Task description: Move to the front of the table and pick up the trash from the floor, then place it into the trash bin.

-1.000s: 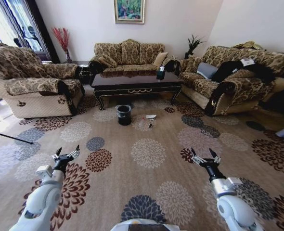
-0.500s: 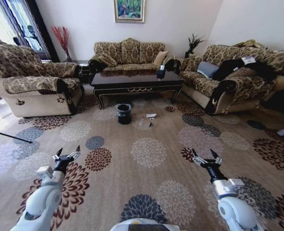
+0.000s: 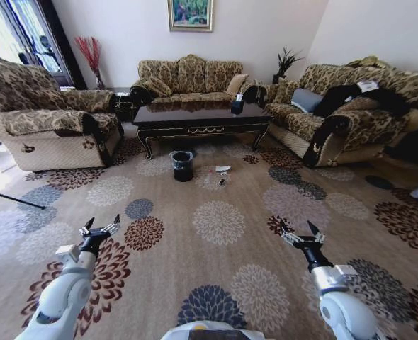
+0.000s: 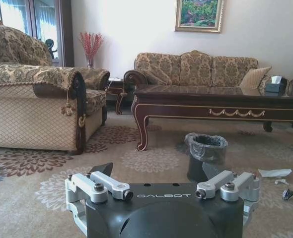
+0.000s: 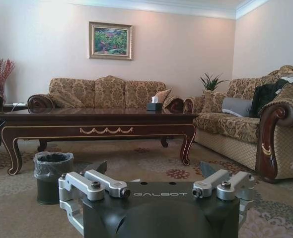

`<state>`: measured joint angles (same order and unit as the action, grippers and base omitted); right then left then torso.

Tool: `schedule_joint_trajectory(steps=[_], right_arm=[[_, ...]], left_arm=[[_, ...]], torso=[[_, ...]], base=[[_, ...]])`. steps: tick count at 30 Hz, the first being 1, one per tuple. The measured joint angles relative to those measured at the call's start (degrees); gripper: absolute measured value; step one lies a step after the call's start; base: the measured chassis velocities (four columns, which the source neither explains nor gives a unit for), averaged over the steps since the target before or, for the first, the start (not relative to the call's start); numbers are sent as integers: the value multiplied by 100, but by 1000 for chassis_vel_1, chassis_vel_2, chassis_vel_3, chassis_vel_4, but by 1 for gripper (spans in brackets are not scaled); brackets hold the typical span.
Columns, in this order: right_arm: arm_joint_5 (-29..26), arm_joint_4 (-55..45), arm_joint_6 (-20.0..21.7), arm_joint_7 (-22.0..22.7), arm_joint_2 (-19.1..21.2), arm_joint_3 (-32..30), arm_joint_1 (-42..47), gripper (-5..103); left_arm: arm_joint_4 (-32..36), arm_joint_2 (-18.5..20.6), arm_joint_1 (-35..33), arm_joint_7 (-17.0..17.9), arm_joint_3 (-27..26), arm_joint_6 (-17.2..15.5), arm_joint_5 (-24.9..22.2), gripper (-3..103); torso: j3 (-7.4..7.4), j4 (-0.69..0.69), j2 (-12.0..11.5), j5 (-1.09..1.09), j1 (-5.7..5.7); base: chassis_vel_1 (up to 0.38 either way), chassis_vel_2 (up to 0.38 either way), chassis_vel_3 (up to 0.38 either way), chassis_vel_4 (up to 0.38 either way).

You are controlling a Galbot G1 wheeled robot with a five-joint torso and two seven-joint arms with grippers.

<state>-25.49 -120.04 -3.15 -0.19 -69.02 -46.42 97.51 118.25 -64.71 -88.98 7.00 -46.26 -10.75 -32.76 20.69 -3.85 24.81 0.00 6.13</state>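
The dark glossy table (image 3: 202,117) stands far ahead across the patterned floor (image 3: 216,221). In front of it sits the black trash bin (image 3: 182,166) with a bag over its rim. The trash lies to the bin's right: a white paper piece (image 3: 222,169) and small dark scraps (image 3: 222,183). My left gripper (image 3: 101,227) and right gripper (image 3: 300,231) hover low over the carpet, both open and empty, well short of the litter. The left wrist view shows the bin (image 4: 206,156), the paper (image 4: 274,173) and a dark wrapper (image 4: 287,194) beyond my left gripper (image 4: 159,171). The right wrist view has the bin (image 5: 52,176) past my right gripper (image 5: 153,168).
A patterned armchair (image 3: 46,127) flanks the left, a sofa (image 3: 188,78) stands behind the table, and another sofa (image 3: 343,117) lines the right. A tissue box (image 3: 236,108) rests on the table. A thin dark rod (image 3: 10,200) lies on the floor at left.
The whole head picture has shifted slightly, so the camera has moved. Both grippers hold the same open pose in front of me.
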Motion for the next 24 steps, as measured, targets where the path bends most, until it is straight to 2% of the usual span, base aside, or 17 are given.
schedule_joint_trajectory(steps=[24], right_arm=[[142, -53, -68, -24, -108, 69, 104, 100]], left_arm=[[-10, -93, -10, -13, 69, 47, 18, 100]], torso=[[-372, 0, -568, 0, -196]], base=[[0, 0, 0, 0]])
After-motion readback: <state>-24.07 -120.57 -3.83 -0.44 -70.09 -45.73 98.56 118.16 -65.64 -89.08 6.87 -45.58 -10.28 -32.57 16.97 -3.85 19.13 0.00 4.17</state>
